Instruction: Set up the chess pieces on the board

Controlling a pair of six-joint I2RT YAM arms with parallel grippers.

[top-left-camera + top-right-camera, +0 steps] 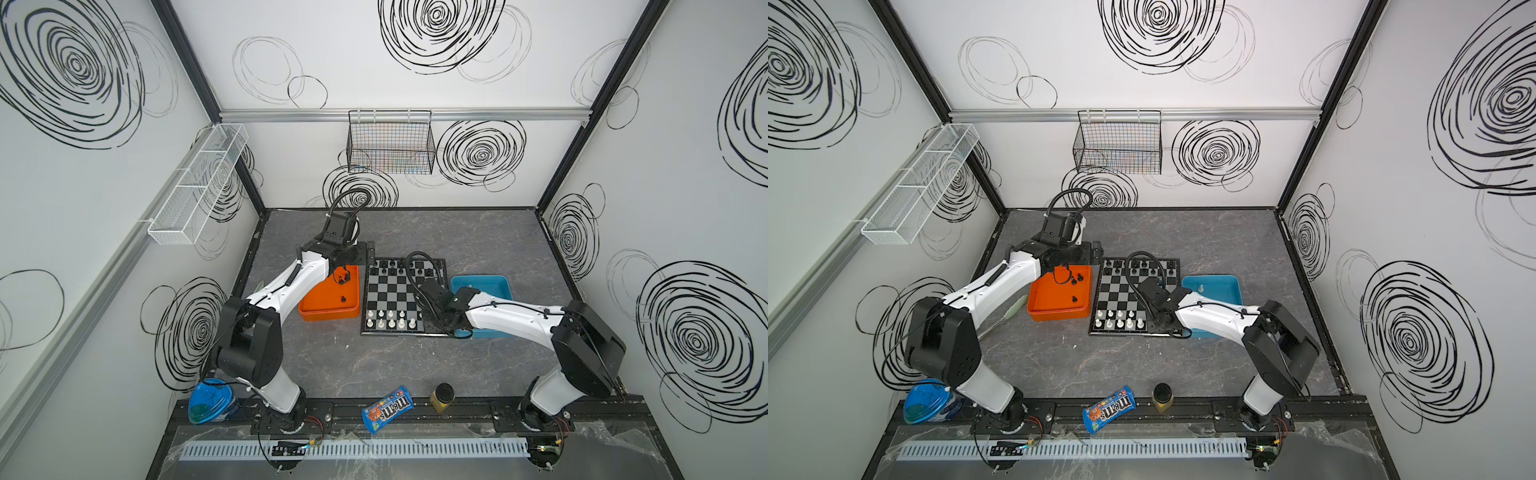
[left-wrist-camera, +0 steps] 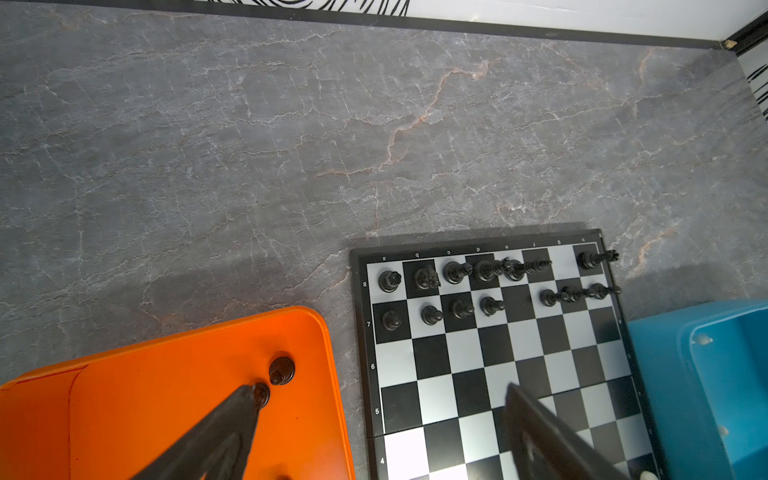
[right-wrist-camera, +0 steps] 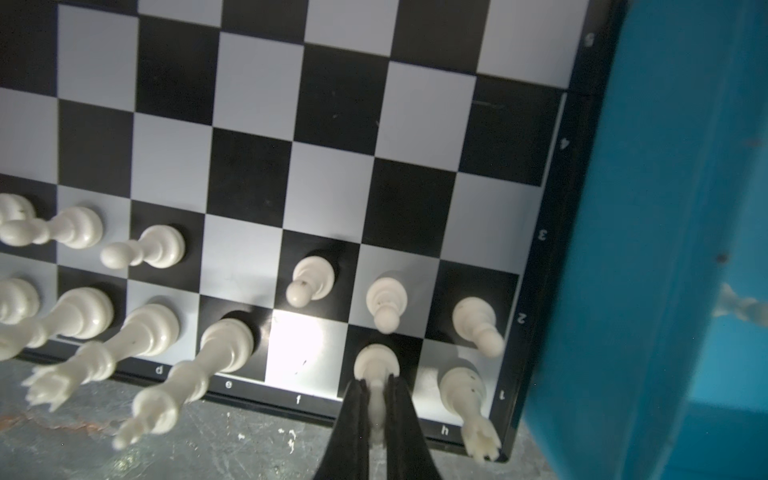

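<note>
My right end effector is pinched tight on a white piece, whose base is on a dark square in the nearest row of the board. Just beside the grip, toward the blue tray, a white rook stands on the corner square. On the grip's other side is a bare light square under glare, and past it more white pieces run along the same edge. Three white pawns stand just ahead of the fingertips.

My left end effector is spread wide and holds nothing. One finger hangs over the orange tray, its tip just beside a black pawn. I cannot tell whether they touch. A second black pawn stands just beyond. The other finger is over the board. Farther ahead of it, black pieces stand in two rows at the board's far edge. The board lies flat on the grey surface between the two trays.
</note>
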